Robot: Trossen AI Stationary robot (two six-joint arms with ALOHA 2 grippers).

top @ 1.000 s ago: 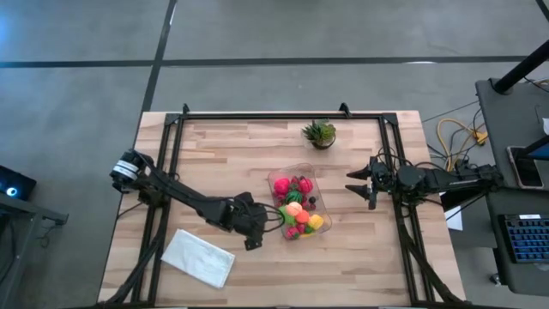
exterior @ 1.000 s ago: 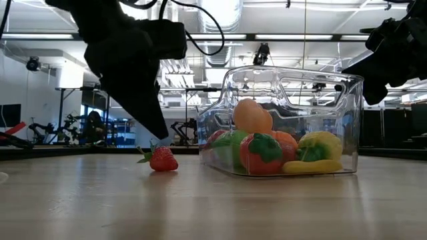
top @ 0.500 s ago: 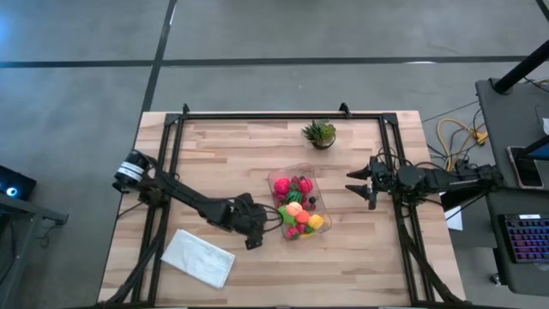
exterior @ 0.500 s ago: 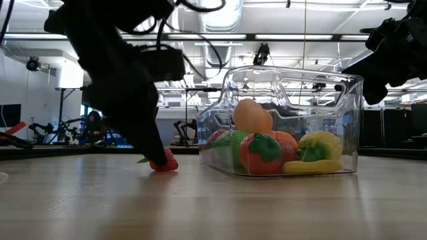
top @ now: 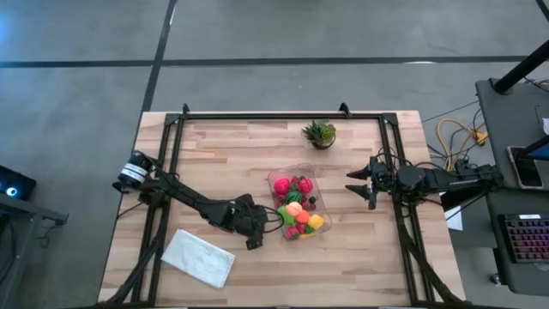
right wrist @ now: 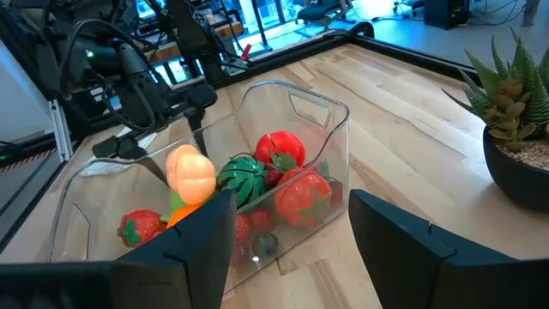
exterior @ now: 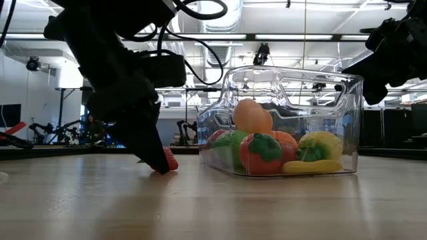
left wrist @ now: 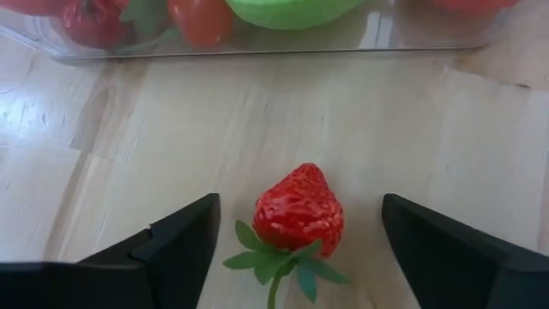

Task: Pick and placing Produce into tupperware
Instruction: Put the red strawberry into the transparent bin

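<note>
A small red strawberry with green leaves lies on its side on the wooden table, just left of the clear tupperware. My left gripper is low over it, slanting down and open. One finger stands on each side of the berry with a gap to it. In the low view a finger hides most of the strawberry. The tupperware holds several toy fruits and vegetables. My right gripper hangs open to the tupperware's right, above the table.
A small potted plant stands near the far edge behind the tupperware. A white folded cloth lies near the front left. Black frame rails run along the table's left, right and far sides. Bare wood lies in front of the tupperware.
My left gripper has come down toward the table onto the strawberry's place, and its fingers now stand around the berry and hide most of it in the low view. The strawberry has stayed where it was.
</note>
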